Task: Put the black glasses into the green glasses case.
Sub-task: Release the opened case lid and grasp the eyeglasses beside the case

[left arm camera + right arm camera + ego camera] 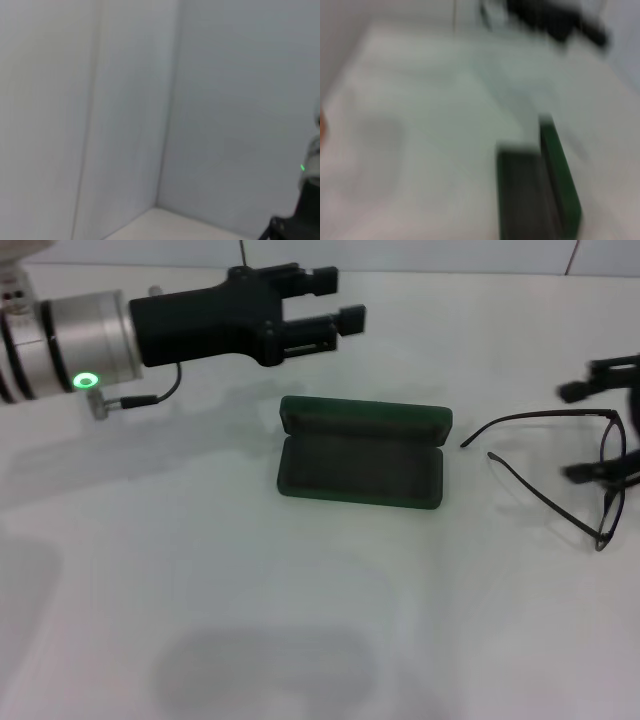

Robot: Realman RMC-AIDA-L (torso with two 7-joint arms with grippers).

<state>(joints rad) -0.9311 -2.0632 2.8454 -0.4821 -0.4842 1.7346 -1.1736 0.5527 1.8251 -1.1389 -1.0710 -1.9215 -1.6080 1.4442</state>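
The green glasses case (pixel 362 466) lies open in the middle of the table, lid standing at the far side, its dark lining empty. It also shows in the right wrist view (pixel 540 192). The black glasses (pixel 560 475) are at the right, temple arms spread and pointing towards the case. My right gripper (pixel 598 426) is at the right edge, open, one finger on each side of the far half of the glasses' front. I cannot tell whether it touches the frame. My left gripper (pixel 335 302) is open and empty, in the air behind the case.
The white table (pixel 200 620) runs to a white wall at the back. A thin cable (pixel 165 392) hangs under the left wrist. The left wrist view shows only walls, a table corner (pixel 165 220) and part of my other arm.
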